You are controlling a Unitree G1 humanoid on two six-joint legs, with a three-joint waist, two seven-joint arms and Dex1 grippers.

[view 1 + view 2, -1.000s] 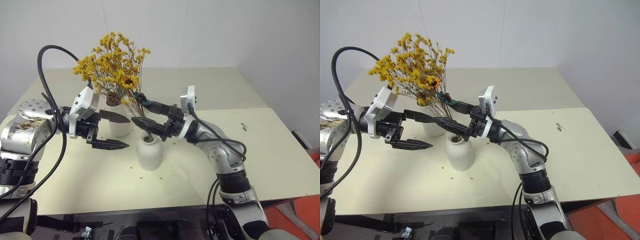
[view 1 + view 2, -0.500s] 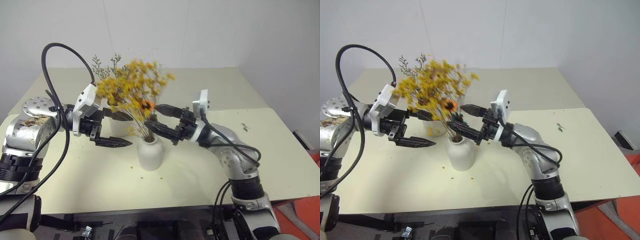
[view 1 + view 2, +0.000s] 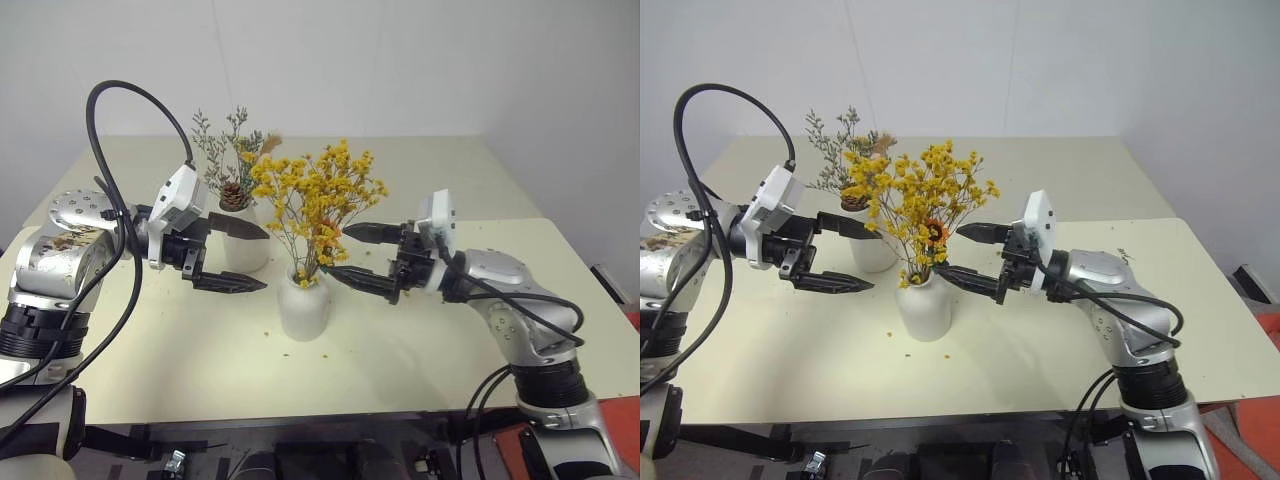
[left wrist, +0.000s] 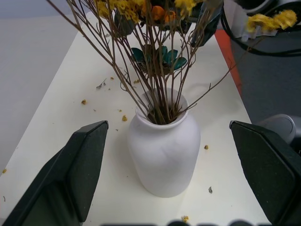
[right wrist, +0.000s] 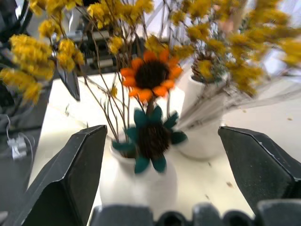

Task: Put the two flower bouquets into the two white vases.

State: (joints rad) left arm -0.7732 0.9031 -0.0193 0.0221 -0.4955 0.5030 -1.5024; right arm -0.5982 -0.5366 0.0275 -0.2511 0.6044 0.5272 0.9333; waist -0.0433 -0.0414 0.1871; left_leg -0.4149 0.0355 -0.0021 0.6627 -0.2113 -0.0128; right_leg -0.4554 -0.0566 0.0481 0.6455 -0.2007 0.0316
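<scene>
The bushy yellow-orange bouquet (image 3: 318,200) stands with its stems in the squat white vase (image 3: 303,305) at mid-table. Just behind it on the left, the grey-green bouquet (image 3: 228,145) with a pinecone (image 3: 233,194) stands in the tall white vase (image 3: 243,250). My left gripper (image 3: 267,262) is open to the left of the squat vase, pointing at it, partly covering the tall vase. My right gripper (image 3: 334,250) is open on the right, its fingertips close beside the yellow stems and holding nothing. The left wrist view shows the stems inside the squat vase's (image 4: 163,155) mouth.
Yellow petal crumbs (image 3: 322,352) lie scattered on the cream table (image 3: 200,360) around the vases. A second table top (image 3: 560,260) adjoins at the back. A black cable (image 3: 110,110) loops above my left arm. The wall stands close behind the table.
My right gripper has drawn back to the right, away from the squat vase's mouth. The yellow bouquet has swung from leaning left to upright, uncovering the grey-green bouquet. The left gripper has stayed put.
</scene>
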